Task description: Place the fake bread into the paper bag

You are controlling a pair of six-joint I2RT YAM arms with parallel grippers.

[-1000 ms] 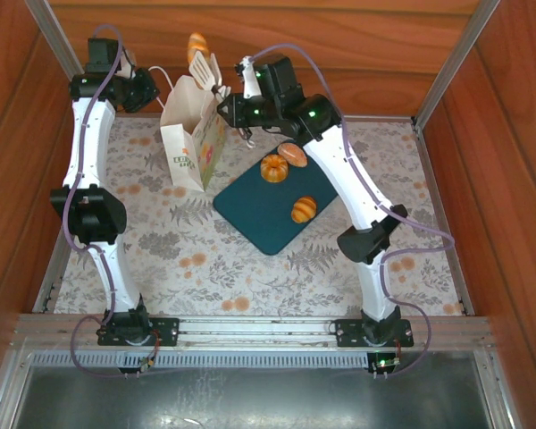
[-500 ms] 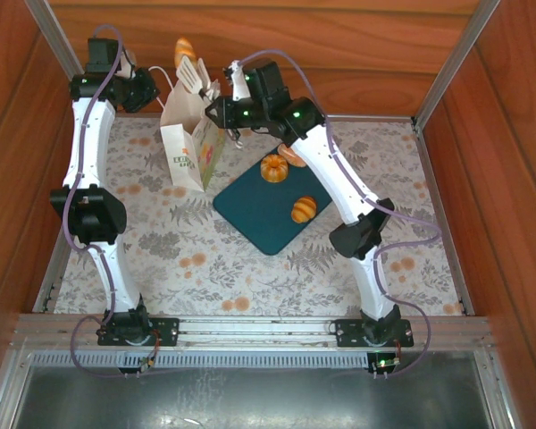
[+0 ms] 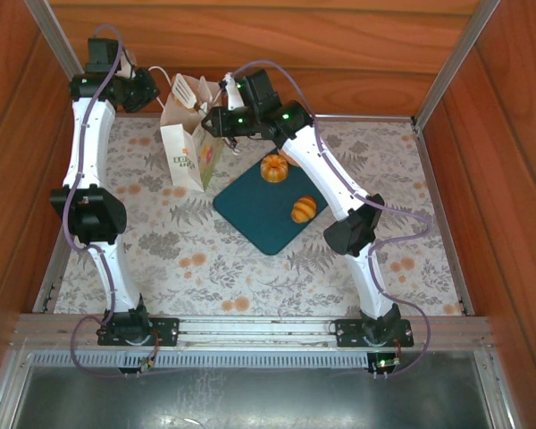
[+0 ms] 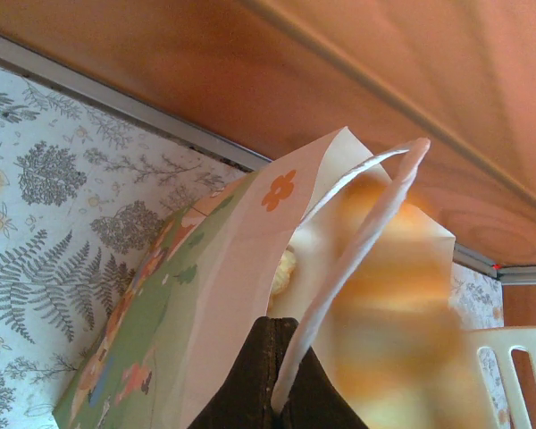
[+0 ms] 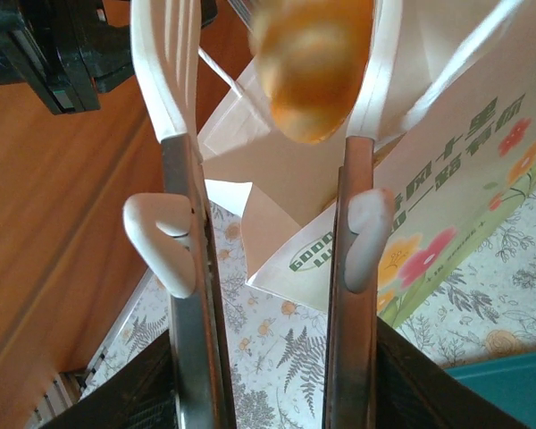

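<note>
The white paper bag (image 3: 189, 143) stands open at the back left of the table. My left gripper (image 4: 281, 357) is shut on its white cord handle (image 4: 366, 232), holding the mouth open. My right gripper (image 5: 272, 375) is opening around the metal tongs (image 5: 357, 268), whose white slotted tips (image 3: 186, 89) are spread above the bag's mouth. A golden roll (image 5: 311, 67) shows blurred between the tips, and the same roll (image 4: 402, 295) is a blur at the bag opening. Another pale pastry (image 4: 286, 268) lies inside the bag. A pumpkin bun (image 3: 274, 167) and a ridged roll (image 3: 304, 209) sit on the teal tray (image 3: 268, 219).
The wooden back wall (image 3: 339, 45) rises right behind the bag and tongs. Wooden side walls with metal rails (image 3: 447, 71) enclose the floral table cover (image 3: 205, 268). My right arm stretches across the tray's far corner.
My right arm moved down, carrying the tongs and roll from above the bag closer to its mouth. The roll now blurs at the opening. The left arm stayed still.
</note>
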